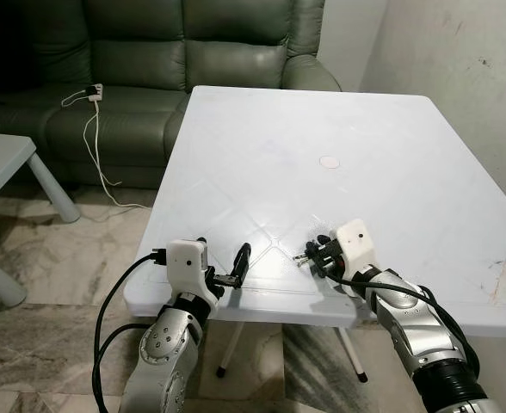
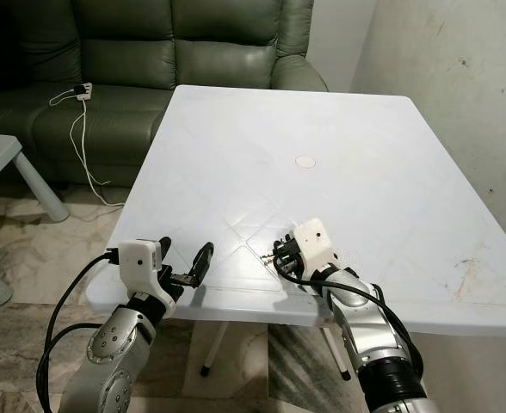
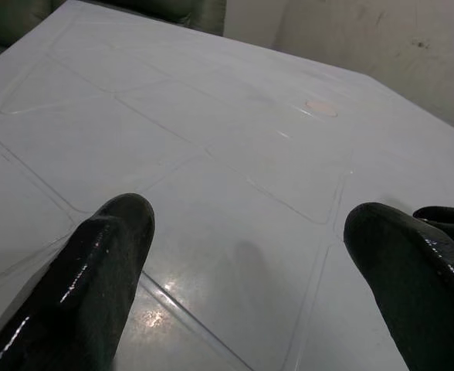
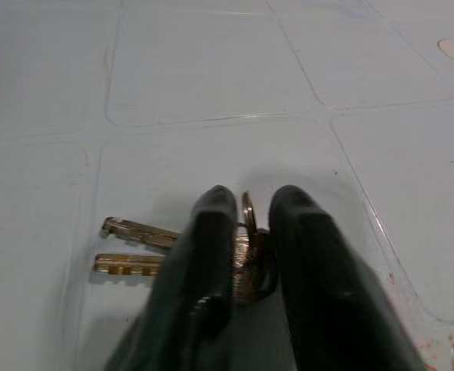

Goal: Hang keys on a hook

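Brass keys (image 4: 146, 246) between right tool (image 4: 249, 202) fingers

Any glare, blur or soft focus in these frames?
Left eye view: sharp, with glare on the white table near its front edge. Left wrist view: bright reflection between blurred fingers. Right wrist view: keys clear, right gripper soft.

Home living room: green leather sofa (image 1: 184, 52), white plastic bench (image 1: 339, 129), marble-tile floor (image 1: 55, 267), charger cable (image 1: 94, 146) on sofa.
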Robot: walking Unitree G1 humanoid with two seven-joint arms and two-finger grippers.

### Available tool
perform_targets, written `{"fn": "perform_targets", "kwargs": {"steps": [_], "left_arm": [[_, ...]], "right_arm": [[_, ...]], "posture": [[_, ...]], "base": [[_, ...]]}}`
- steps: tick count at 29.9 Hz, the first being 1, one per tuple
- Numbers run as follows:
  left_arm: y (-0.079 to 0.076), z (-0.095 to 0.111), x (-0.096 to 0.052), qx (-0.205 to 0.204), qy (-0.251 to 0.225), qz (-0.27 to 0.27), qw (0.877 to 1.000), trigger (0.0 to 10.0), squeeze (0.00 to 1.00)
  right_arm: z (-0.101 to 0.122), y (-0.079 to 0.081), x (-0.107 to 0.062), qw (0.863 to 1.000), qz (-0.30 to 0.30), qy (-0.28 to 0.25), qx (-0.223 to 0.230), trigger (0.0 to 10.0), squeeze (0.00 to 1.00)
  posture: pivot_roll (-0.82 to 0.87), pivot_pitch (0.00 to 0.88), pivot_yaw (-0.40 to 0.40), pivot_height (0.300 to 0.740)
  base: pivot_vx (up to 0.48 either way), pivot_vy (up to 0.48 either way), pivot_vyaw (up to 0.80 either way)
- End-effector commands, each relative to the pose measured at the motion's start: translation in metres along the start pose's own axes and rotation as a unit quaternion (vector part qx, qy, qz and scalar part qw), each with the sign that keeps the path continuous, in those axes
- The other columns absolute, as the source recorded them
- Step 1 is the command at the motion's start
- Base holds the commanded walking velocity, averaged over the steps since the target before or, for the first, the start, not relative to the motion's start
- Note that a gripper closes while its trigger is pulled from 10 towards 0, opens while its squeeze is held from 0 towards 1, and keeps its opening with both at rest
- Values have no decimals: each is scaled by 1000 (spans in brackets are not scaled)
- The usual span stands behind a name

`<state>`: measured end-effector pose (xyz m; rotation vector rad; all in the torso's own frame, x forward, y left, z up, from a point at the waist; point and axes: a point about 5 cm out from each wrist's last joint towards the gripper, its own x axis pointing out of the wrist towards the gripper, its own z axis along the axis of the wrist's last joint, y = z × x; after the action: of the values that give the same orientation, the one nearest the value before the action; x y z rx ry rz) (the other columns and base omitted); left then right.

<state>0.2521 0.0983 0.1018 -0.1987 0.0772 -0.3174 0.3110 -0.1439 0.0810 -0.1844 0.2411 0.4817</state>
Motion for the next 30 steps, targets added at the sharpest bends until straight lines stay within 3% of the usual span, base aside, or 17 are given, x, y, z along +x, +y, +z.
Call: {"fn": "perform_targets", "kwargs": {"steps": [1, 4, 5, 9, 10, 11, 12, 13, 14, 15, 16, 18, 19, 30], "left_arm": [[-1, 5, 1, 0, -7, 1, 1000, 10000, 0], [-1, 5, 1, 0, -7, 1, 1000, 10000, 0], [-1, 5, 1, -1, -7, 1, 1000, 10000, 0], [-1, 5, 1, -1, -7, 1, 1000, 10000, 0], [-1, 5, 1, -2, -7, 1, 1000, 10000, 0], [-1, 5, 1, -2, -7, 1, 1000, 10000, 0], [-1, 5, 1, -2, -7, 1, 1000, 10000, 0], [-1, 5, 1, -2, -8, 1, 1000, 10000, 0], [-1, 5, 2, -2, -8, 1, 1000, 10000, 0], [-1, 4, 2, -2, -8, 0, 1000, 10000, 0], [-1, 4, 2, -2, -8, 0, 1000, 10000, 0], [-1, 4, 2, -2, -8, 0, 1000, 10000, 0], [-2, 4, 2, -2, -7, -1, 1000, 10000, 0], [-3, 5, 3, -3, -8, -5, 1000, 10000, 0]], "right_arm": [[1, -5, 0, 1000, -8, 2, -1, 0, 0], [1, -5, -1, 1000, -9, -1, -2, 0, 0], [1, -5, 0, 1000, -8, -4, -1, 1294, 0], [2, -5, 0, 1000, -7, -10, -1, 2196, 0], [2, -5, 0, 1000, -6, -12, -2, 3333, 0], [2, -5, 0, 1000, -7, -12, -3, 7843, 0], [2, -5, 0, 1000, 0, -13, 10, 10000, 0], [2, -5, 0, 1000, 3, -14, 21, 10000, 157], [2, -6, 0, 1000, -2, -16, 21, 10000, 757], [3, -7, 1, 1000, -5, -16, 14, 10000, 1000], [3, -7, 1, 1000, -1, -16, 8, 10000, 902], [3, -7, 1, 1000, 3, -16, 6, 10000, 902], [3, -6, 0, 1000, 9, -15, 5, 10000, 0], [3, -11, -1, 1000, 1, -24, 9, 10000, 0]], "posture": [[15, 45, -76, 740], [16, 45, -76, 740], [16, 45, -76, 740], [17, 44, -76, 740], [18, 41, -77, 740], [18, 41, -77, 740], [18, 41, -77, 740], [18, 41, -77, 740], [20, 37, -76, 740], [19, 33, -76, 740], [19, 33, -76, 740], [19, 31, -76, 740], [17, 29, -74, 740], [15, 25, -69, 740]], "base": [[0, 0, 0], [0, 0, 0], [0, 0, 0], [0, 0, 0], [0, 0, 0], [0, 0, 0], [0, 0, 0], [0, 0, 0], [0, 0, 0], [0, 0, 0], [0, 0, 0], [0, 0, 0], [0, 0, 0], [0, 0, 0]]}}
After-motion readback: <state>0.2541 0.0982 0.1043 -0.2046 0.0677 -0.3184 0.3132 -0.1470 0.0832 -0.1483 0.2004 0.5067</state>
